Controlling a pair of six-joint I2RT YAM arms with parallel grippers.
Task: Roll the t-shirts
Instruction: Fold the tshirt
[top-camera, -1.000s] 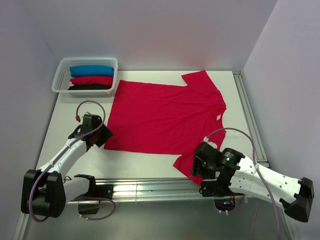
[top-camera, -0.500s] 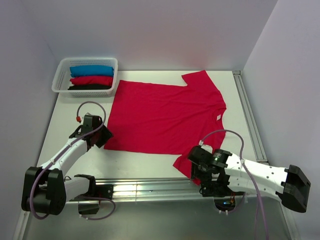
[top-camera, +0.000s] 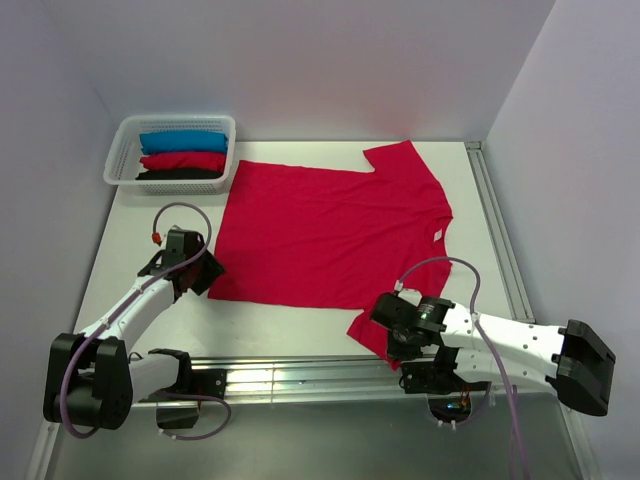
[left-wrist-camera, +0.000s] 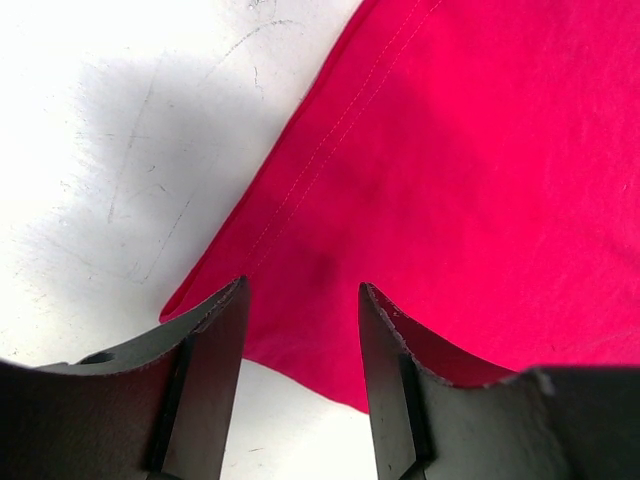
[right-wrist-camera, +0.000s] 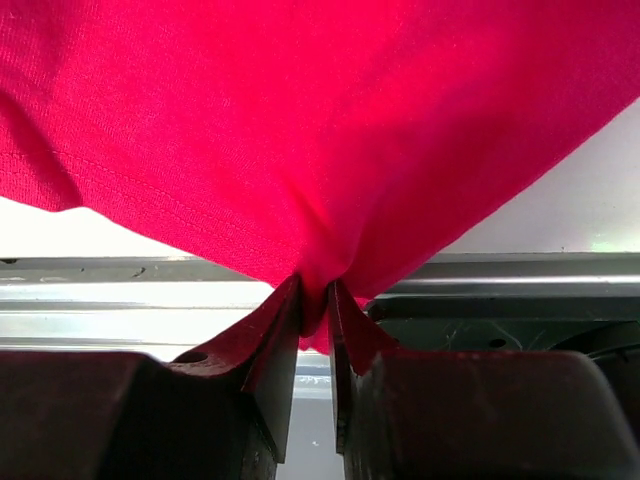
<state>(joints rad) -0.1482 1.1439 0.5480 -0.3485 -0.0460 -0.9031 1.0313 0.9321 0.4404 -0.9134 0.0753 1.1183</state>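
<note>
Top external view: The crimson t-shirt (top-camera: 330, 230) lies flat on the table (top-camera: 150, 215). Its long axis runs left to right, hem to the left and collar to the right. Three rolled shirts sit in the white basket (top-camera: 118, 158) at the far left corner. The left hand (top-camera: 207, 272) is at the near hem corner. The right hand (top-camera: 388, 328) is on the near sleeve (top-camera: 362, 328), at the table's front edge. Each arm therefore has its own end of the near edge, and the body of the shirt lies away from both hands, toward the far side.

Left wrist view: The left hand (left-wrist-camera: 300, 370) is released, its jaws standing apart above the hem corner with nothing gripped.

Right wrist view: The right hand (right-wrist-camera: 315, 305) is clenched on a pinch of sleeve cloth, which gathers into folds between the jaws. The metal rail (right-wrist-camera: 520, 268) is behind it.

Change noted: A second ago the right hand stood wider and further right; it has since shifted left onto the sleeve and closed. The left hand and the shirt show no visible change.
</note>
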